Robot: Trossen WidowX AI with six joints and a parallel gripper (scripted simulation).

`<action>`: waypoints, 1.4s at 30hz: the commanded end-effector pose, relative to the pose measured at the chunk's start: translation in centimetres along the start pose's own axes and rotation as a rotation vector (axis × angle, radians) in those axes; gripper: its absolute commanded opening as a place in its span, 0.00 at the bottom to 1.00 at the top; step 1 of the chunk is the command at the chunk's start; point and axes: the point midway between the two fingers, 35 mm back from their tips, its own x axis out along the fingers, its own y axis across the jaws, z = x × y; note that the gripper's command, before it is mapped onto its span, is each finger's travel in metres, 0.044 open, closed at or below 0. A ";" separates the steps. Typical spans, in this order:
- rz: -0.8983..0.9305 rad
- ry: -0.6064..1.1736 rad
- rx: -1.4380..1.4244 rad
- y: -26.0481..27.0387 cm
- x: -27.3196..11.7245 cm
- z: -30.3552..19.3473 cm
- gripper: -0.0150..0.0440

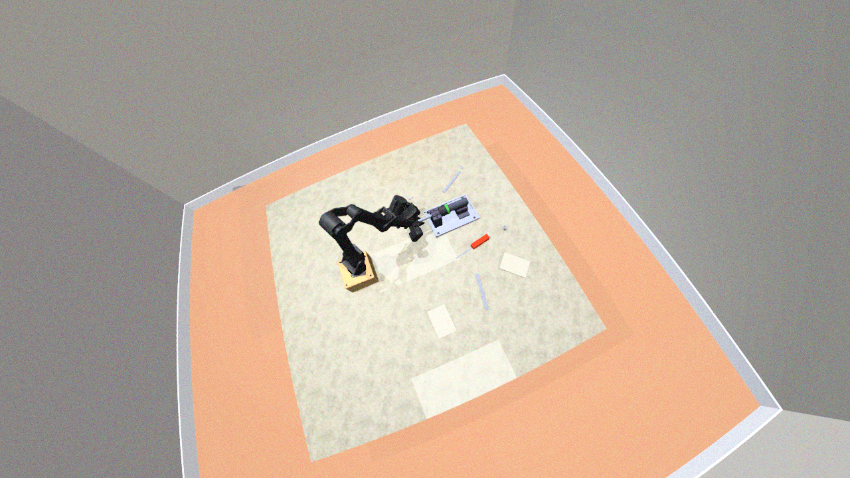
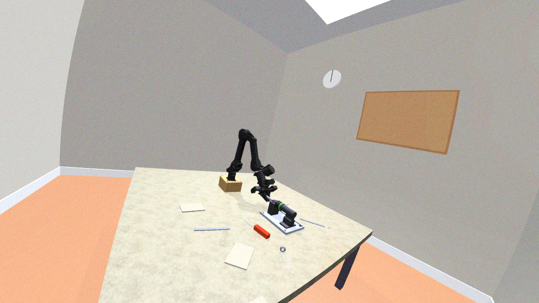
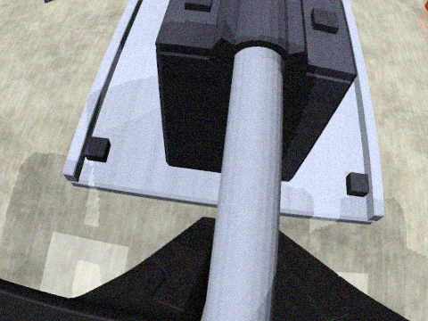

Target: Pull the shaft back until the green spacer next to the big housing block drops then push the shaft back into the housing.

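Note:
My gripper (image 1: 420, 220) (image 2: 266, 197) is shut on the grey shaft (image 3: 254, 147), just outside the near end of the fixture. The shaft runs straight from the fingers into the dark near support block (image 3: 192, 107) (image 2: 273, 208). The green spacer (image 1: 447, 208) (image 2: 280, 205) sits in line between dark cylindrical parts, above the pale base plate (image 1: 451, 228) (image 2: 276, 224) (image 3: 134, 147). The dark housing (image 1: 461, 204) (image 2: 289, 211) is at the far end. The spacers and the housing bore do not show in the wrist view.
A red-handled screwdriver (image 1: 480, 241) (image 2: 261, 231) lies beside the base plate. A small metal ring (image 1: 504, 227) (image 2: 282, 248), a grey strip (image 1: 481, 291) (image 2: 212, 229), a thin rod (image 1: 452, 181) (image 2: 312, 222) and pale cards (image 1: 514, 265) (image 2: 240, 256) also lie on the table.

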 end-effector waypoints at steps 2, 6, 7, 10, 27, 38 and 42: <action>-0.003 0.001 0.004 -0.1 -0.1 -0.1 0.25; -0.003 0.001 0.004 -0.1 -0.1 -0.2 0.25; -0.003 0.001 0.004 -0.1 -0.1 -0.2 0.25; -0.003 0.001 0.004 -0.1 -0.1 -0.2 0.25; -0.003 0.001 0.004 -0.1 -0.3 -0.3 0.25; -0.003 0.002 0.004 -0.1 -0.3 -0.4 0.25; -0.003 0.002 0.004 -0.1 -0.4 -0.4 0.25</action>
